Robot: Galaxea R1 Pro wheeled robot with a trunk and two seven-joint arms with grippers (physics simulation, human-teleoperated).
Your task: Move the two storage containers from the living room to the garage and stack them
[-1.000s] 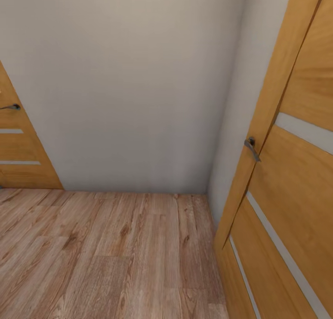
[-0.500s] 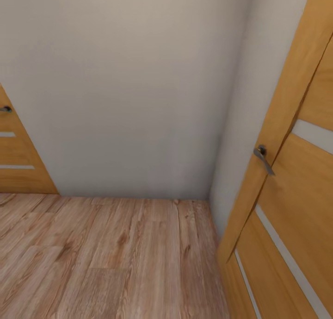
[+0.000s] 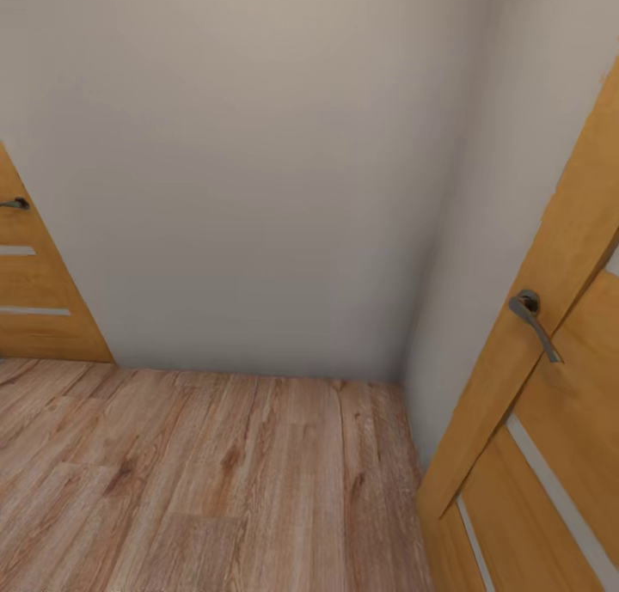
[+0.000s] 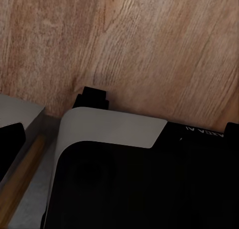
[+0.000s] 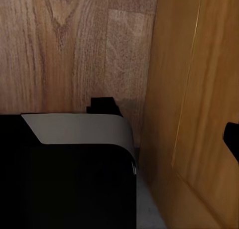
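Gripper state (either arm) cannot be told; wood-plank floor [image 3: 215, 480], pale wall [image 3: 258, 171], open wooden door [image 3: 550, 420] at right.

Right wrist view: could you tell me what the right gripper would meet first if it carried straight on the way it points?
Probably the wood-plank floor, which lies straight ahead beyond the robot's dark base. The orange wooden door stands close alongside, so it might brush that first; depth is hard to judge.

A corner of a home hallway.
Light wood-plank floor [image 3: 215, 480] meets a plain pale wall [image 3: 258, 162], with honey-coloured wooden doors [image 3: 550, 420] and grey lever handles [image 3: 533, 313] either side.
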